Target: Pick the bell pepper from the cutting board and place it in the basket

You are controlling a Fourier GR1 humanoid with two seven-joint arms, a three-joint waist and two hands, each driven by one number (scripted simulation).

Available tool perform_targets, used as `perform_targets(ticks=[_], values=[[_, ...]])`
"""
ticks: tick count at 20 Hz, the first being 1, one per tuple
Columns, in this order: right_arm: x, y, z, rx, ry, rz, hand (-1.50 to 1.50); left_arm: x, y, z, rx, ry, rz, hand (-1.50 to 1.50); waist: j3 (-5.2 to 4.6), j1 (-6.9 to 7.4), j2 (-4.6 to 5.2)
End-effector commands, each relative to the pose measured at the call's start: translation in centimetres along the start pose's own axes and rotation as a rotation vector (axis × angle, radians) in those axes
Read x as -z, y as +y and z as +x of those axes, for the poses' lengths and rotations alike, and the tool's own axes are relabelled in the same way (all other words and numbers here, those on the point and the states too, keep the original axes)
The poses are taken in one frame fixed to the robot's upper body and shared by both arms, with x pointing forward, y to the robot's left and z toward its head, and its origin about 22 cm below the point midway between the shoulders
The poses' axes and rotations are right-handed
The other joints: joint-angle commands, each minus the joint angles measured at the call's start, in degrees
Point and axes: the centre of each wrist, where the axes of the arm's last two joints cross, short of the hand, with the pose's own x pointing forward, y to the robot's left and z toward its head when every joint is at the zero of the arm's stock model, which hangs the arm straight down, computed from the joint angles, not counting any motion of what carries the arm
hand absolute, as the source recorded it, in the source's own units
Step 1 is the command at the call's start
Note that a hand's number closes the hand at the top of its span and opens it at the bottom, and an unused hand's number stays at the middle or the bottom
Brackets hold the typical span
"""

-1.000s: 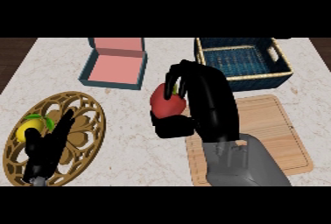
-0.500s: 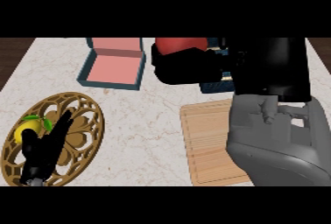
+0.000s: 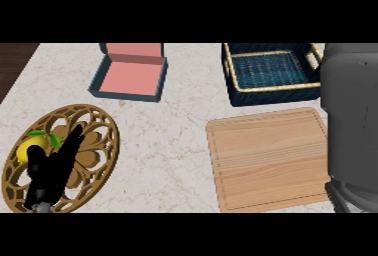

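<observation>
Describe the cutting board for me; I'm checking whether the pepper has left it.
The cutting board is a pale wooden rectangle with rounded corners and a groove running just inside its edge. It lies flat on the marble counter, just in front of the basket. Nothing rests on the part that shows; no pepper is visible there. A grey forearm covers its right edge, so that strip cannot be checked.

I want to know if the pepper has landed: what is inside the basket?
The basket shows only its blue woven bottom; no pepper is visible. The grey right forearm covers its right end, so that part cannot be checked.
</observation>
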Motion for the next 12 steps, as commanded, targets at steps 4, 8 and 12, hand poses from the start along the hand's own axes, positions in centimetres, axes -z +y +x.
perform_targets(ticks=[4,8,12], values=[[4.0,0.0,-1.5,-0.089,0.068,-0.006,1.5,-0.6,-1.5,-4.9,-0.039,0.178,-0.039,0.0,-1.0,0.54,0.98],[6.2,-0.2,-3.7,-0.078,0.074,0.026,1.5,-0.1,-1.2,-3.6,-0.023,0.166,-0.052,0.0,-0.92,0.67,1.05],[7.6,0.9,-6.7,-0.024,0.126,0.007,1.5,-0.3,-0.5,-3.8,-0.02,0.156,-0.056,0.0,-0.91,1.13,1.22]])
